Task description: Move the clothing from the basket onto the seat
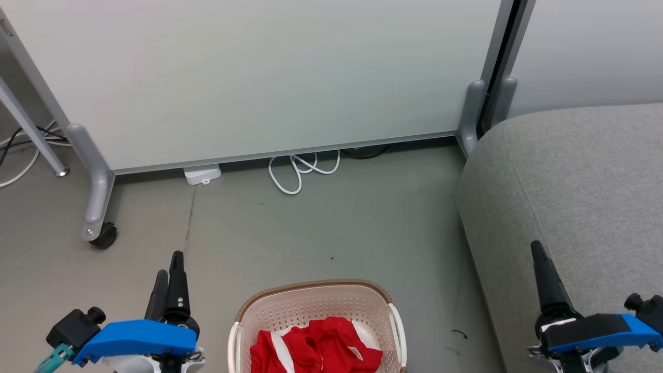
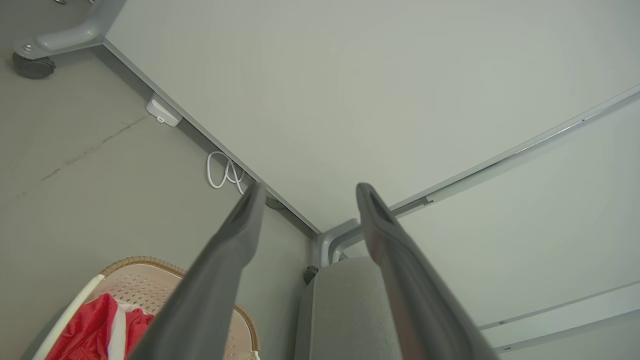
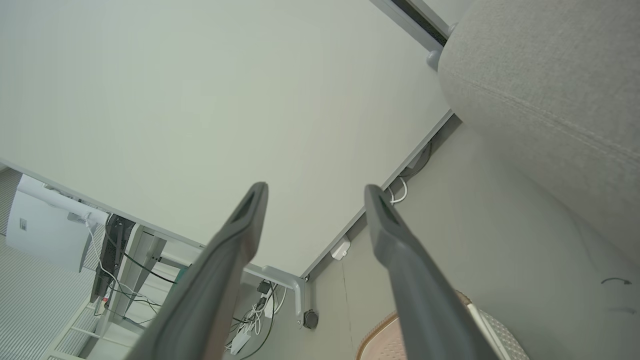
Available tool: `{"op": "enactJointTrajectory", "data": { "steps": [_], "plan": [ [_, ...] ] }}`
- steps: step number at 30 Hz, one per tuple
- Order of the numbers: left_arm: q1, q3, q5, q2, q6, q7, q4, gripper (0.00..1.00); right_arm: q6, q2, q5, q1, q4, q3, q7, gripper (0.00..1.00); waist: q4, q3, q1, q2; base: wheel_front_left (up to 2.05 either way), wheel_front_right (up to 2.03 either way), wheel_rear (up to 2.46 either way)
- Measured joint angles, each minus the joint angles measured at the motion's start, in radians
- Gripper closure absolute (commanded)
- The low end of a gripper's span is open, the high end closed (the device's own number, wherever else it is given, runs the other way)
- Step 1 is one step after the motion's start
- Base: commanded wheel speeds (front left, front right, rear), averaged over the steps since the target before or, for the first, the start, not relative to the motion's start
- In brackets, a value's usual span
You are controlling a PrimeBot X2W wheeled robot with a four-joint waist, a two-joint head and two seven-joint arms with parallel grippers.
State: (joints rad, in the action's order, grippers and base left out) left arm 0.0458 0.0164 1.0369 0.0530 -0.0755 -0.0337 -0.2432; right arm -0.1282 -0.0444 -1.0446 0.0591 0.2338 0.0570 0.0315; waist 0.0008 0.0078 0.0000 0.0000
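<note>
The cream basket point(image 1: 269, 308) with a brown rim stands on the floor at the bottom centre of the head view, and red clothing point(image 1: 318, 347) with white stripes lies crumpled inside it. To the right is the big grey seat point(image 1: 570, 181). My left gripper point(image 1: 173, 261) hangs left of the basket, open and empty. In the head view my right gripper point(image 1: 536, 251) hovers over the seat's left part. The left wrist view shows the basket point(image 2: 145, 285), the clothing point(image 2: 87, 330) and the seat point(image 2: 345, 310) past the open left gripper point(image 2: 310, 187). The right gripper point(image 3: 315, 187) is open too.
A pale grey partition panel point(image 1: 259, 77) on castor feet point(image 1: 106, 235) closes off the back. A white cable point(image 1: 298, 173) and a white adapter point(image 1: 202, 173) lie on the floor under it. Bare floor separates basket and panel. A metal leg point(image 1: 31, 129) stands far left.
</note>
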Motion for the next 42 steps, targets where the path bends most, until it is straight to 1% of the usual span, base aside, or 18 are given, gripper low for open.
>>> {"op": "enactJointTrajectory", "data": {
  "steps": [4,16,27,42],
  "plan": [
    [0.0,0.016,-0.076,0.005,0.006,-0.014,0.008,0.0,0.0,0.0,0.092,-0.003,-0.007,0.006,0.016,0.0,0.0,0.002,0.0,0.0,0.0,0.0,0.0],
    [-0.002,0.056,-0.258,0.011,0.014,-0.053,0.014,0.0,0.0,0.0,0.282,-0.003,-0.016,-0.001,0.056,0.0,0.001,0.003,0.0,0.0,0.0,0.0,0.0],
    [-0.009,0.078,-0.395,0.021,0.021,-0.085,0.005,0.0,-0.001,-0.001,0.439,-0.004,-0.025,-0.007,0.077,0.0,0.006,-0.004,0.0,0.0,0.0,0.0,0.0],
    [-0.019,0.108,-0.557,0.028,0.031,-0.127,0.009,0.0,-0.001,-0.001,0.617,-0.008,-0.043,-0.011,0.098,0.0,0.004,-0.002,0.0,0.0,0.0,0.0,0.0]
  ]
}}
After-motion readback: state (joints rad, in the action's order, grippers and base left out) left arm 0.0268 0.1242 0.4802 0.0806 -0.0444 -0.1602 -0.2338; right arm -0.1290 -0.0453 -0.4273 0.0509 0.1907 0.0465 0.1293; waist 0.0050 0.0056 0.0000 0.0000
